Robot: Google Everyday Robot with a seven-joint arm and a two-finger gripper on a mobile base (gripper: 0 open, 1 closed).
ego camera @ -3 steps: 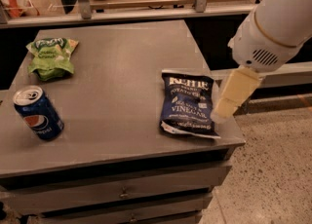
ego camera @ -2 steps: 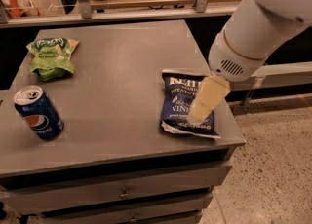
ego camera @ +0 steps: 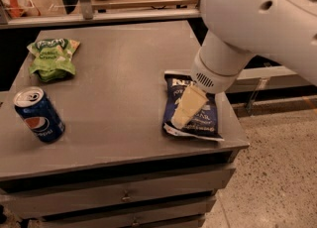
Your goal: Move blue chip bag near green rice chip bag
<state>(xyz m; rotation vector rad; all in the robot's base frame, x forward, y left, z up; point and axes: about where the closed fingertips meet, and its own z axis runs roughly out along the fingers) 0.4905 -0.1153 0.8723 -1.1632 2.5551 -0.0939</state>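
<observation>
The blue chip bag (ego camera: 204, 119) lies flat near the right front corner of the grey table (ego camera: 119, 73). It is dark navy with white lettering. My gripper (ego camera: 179, 120) hangs from the big white arm and points down at the bag's left half, covering its middle. I cannot tell whether it touches the bag. The green rice chip bag (ego camera: 52, 57) lies at the far left of the table, well apart from the navy bag.
A blue Pepsi can (ego camera: 38, 114) stands upright at the left front of the table. Drawers run below the table's front edge. A counter with rails stands behind the table. Speckled floor lies to the right.
My arm has swung left and lower, bringing the gripper from the bag's right edge to over its left half. The bags and the can have not moved.
</observation>
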